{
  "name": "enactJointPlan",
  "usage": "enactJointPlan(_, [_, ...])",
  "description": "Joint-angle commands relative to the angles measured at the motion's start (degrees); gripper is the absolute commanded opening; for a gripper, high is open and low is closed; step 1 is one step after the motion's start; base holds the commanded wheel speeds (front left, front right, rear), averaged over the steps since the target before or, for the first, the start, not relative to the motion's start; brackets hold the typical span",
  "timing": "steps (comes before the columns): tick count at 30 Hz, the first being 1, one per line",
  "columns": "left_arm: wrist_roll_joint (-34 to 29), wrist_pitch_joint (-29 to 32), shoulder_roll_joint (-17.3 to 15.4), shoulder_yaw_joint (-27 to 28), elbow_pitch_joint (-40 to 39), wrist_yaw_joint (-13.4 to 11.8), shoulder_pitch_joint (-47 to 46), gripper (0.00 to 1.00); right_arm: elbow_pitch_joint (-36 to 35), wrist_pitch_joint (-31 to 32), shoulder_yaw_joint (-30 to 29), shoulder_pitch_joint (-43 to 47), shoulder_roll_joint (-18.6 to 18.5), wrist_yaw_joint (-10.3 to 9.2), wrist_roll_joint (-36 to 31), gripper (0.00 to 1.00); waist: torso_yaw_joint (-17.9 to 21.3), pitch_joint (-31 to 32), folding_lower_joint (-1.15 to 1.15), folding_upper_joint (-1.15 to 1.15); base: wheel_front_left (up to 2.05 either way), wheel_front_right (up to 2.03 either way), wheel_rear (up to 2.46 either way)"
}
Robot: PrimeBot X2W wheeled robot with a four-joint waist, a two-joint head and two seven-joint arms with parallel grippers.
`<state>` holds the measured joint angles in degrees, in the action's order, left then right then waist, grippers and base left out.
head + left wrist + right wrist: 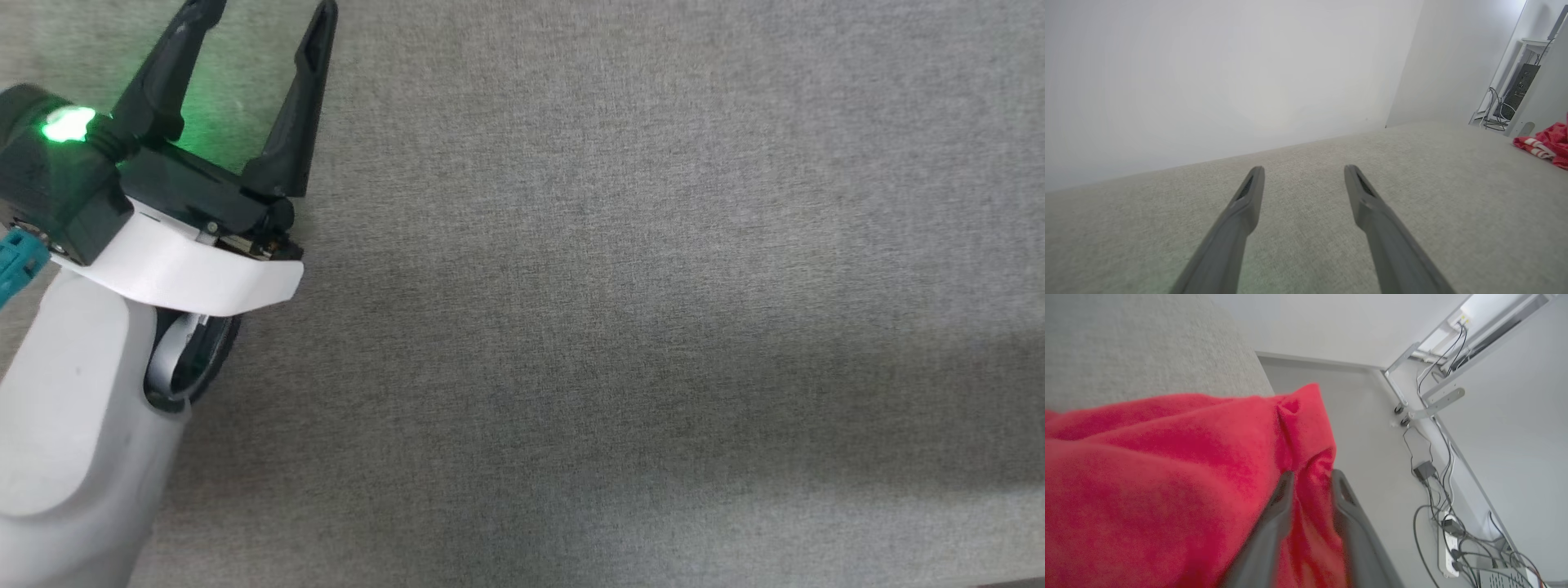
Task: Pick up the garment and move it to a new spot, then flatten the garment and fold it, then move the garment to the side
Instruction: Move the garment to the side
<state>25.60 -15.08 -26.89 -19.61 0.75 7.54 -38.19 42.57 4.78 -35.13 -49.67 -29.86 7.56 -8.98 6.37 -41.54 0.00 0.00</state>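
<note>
The left gripper (263,24) is held wide open and empty over the grey surface (653,327), the garment (1545,143) lying well off to the right of its fingers. A red fold of it (bunched) is pinched between the nearly closed fingers of the right gripper (1312,479).

Holds left gripper (265,12) at upper left of head view, fingers spread wide, pale forearm (65,425) below. Pinches the garment (1167,477) between right gripper (1312,473) fingers, nearly closed.
</note>
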Motion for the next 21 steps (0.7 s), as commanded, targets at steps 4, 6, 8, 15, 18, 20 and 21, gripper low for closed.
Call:
enactJointPlan(4, [0.8, -0.1, 1.5, 1.3, 1.4, -0.1, 2.9, 1.00, 1.7, -3.8, 3.2, 0.6, 0.3, -0.16, -1.6, 1.00, -1.2, 4.2, 0.00, 0.00, 0.00, 0.00, 0.00])
enactJointPlan(6, [0.9, -0.1, 2.6, 2.2, 2.0, -0.1, 4.7, 1.00, 1.8, -5.7, 5.5, 1.5, 0.9, -0.16, -1.2, 1.00, -1.8, 6.7, 0.00, 0.00, 0.00, 0.00, 0.00])
enactJointPlan(8, [0.9, -0.1, 3.7, 3.0, 2.6, -0.1, 6.8, 1.00, 1.4, -6.8, 7.8, 2.7, 1.7, -0.16, -0.4, 1.00, -2.5, 9.4, 0.00, 0.00, 0.00, 0.00, 0.00])
enactJointPlan(15, [0.8, -0.1, 7.6, 5.0, 4.7, -0.1, 14.0, 1.00, -3.7, -8.6, 16.5, 9.2, 3.9, -0.16, 4.9, 1.00, -5.8, 18.5, 0.00, 0.00, 0.00, 0.00, 0.00])
enactJointPlan(18, [0.6, -0.1, 8.7, 6.2, 5.2, -0.1, 17.0, 1.00, -7.7, -8.5, 20.7, 12.7, 5.3, -0.16, 8.4, 1.00, -6.8, 21.9, 0.00, 0.00, 0.00, 0.00, 0.00])
enactJointPlan(20, [0.4, -0.1, 9.2, 6.9, 5.6, -0.1, 19.1, 1.00, -10.7, -7.9, 23.9, 15.2, 6.5, -0.16, 10.8, 1.00, -7.3, 24.1, 0.00, 0.00, 0.00, 0.00, 0.00])
enactJointPlan(21, [0.3, -0.1, 9.4, 7.2, 5.9, -0.1, 20.1, 1.00, -12.2, -7.7, 25.2, 16.4, 7.1, -0.16, 12.3, 1.00, -7.5, 25.1, 0.00, 0.00, 0.00, 0.00, 0.00])
